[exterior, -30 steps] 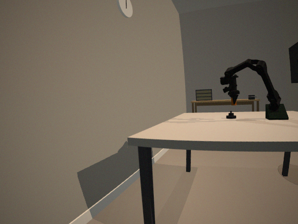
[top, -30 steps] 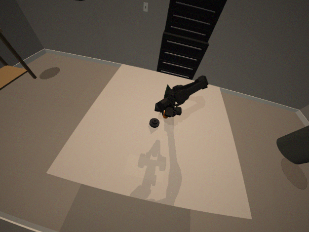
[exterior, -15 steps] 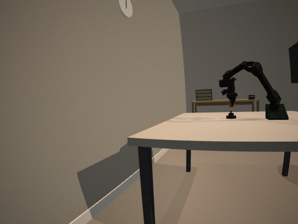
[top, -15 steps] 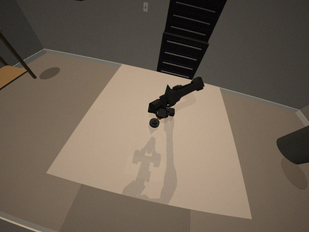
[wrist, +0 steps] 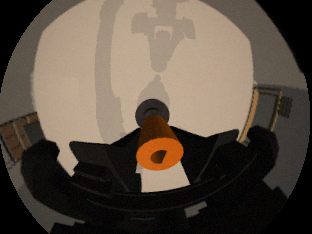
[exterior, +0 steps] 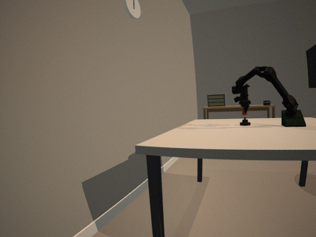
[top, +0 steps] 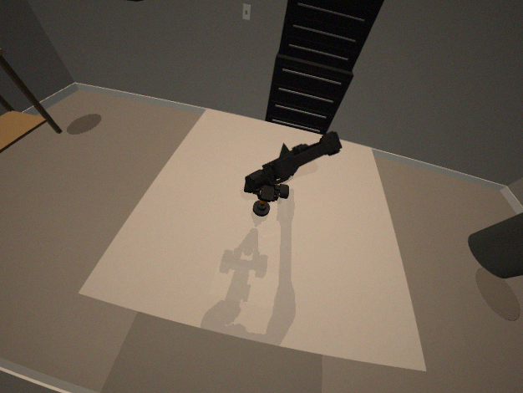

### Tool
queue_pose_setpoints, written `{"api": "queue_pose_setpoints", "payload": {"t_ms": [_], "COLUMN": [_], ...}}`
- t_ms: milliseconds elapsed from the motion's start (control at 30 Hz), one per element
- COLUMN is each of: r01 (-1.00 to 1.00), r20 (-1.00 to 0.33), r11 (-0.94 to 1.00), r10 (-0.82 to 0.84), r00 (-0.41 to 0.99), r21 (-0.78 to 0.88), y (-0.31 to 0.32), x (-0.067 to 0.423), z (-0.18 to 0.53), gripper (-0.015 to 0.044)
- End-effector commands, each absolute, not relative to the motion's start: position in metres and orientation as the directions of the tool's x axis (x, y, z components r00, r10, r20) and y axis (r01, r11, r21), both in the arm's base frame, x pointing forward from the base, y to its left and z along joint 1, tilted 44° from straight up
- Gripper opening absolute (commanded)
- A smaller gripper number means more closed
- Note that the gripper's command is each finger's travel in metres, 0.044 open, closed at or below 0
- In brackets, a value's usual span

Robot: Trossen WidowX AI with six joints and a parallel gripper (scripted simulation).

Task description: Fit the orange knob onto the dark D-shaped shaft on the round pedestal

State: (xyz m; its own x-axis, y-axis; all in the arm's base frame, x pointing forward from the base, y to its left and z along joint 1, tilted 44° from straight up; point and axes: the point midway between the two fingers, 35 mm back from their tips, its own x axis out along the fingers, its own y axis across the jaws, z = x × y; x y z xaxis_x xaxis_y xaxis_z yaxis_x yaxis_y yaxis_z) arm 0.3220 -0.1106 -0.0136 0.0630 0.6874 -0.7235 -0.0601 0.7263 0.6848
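My gripper (top: 265, 199) (exterior: 245, 112) (wrist: 155, 129) points down and is shut on the orange knob (top: 262, 201) (exterior: 243, 111) (wrist: 157, 130). The knob is upright; its end face toward the wrist camera shows a dark opening with a straight edge. The round dark pedestal (top: 261, 210) (exterior: 245, 123) (wrist: 151, 107) stands on the table (top: 337, 253) (exterior: 216, 137) (wrist: 215, 75). In the exterior view the shaft (exterior: 245, 118) rises below the knob, with a small gap between them. The knob looks roughly above it. The shaft's flat side cannot be seen, and in the wrist view the knob hides part of the pedestal.
The arm's green base (exterior: 293, 121) stands on the table, to the right of the pedestal in the exterior view. A wooden bench (exterior: 229, 110) is in the background. A tall black drawer unit (top: 312, 89) stands behind the table in the top view.
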Motion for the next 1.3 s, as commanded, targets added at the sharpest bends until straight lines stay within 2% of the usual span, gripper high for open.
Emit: {"api": "queue_pose_setpoints", "payload": {"t_ms": [0, 1267], "r01": [-0.056, -0.064], "r20": [-0.722, -0.721], "r11": [0.724, 0.724], "r10": [0.689, 0.69], "r00": [0.062, 0.062], "r21": [0.687, 0.687], "y": [-0.1036, -0.0977], "x": [0.3222, 0.3248], "z": [-0.0218, -0.0287], "gripper": [0.0, 0.0]}}
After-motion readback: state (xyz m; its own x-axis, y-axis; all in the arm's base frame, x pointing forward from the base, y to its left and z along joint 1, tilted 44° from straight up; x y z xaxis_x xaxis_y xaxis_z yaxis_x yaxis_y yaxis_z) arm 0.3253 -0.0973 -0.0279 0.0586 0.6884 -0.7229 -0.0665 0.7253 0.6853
